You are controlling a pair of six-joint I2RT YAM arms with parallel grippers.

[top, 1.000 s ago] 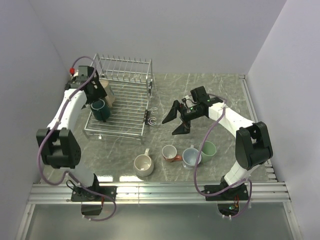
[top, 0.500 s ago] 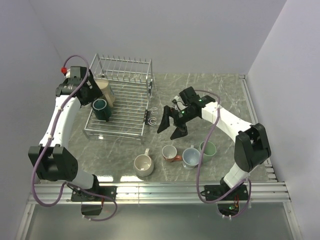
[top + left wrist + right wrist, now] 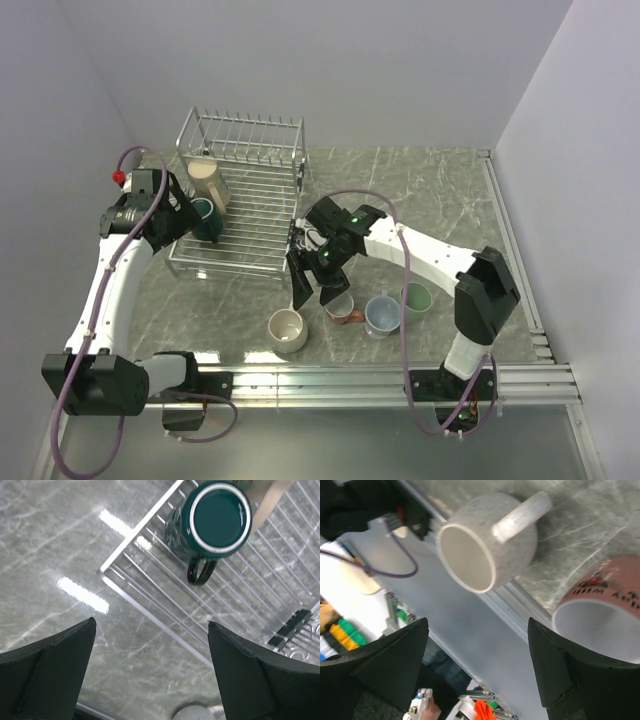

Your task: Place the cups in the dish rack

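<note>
The silver wire dish rack stands at the back left. A tall tan mug and a dark green mug sit in its left part. My left gripper is open and empty, just left of the green mug and above the rack's front left corner. My right gripper is open and empty, hovering between the wide cream mug and the red-brown mug. Both show in the right wrist view, cream and red-brown. A light blue-grey mug and a pale green mug stand to their right.
Two small metal hooks lie by the rack's right side. Walls close in on the left, back and right. The aluminium rail runs along the near edge. The marble tabletop stretches right of the rack.
My left gripper has drawn back from the tan mug toward the near left; the mug stays in the rack. My right gripper has moved left and nearer, over the cream and red-brown mugs.
</note>
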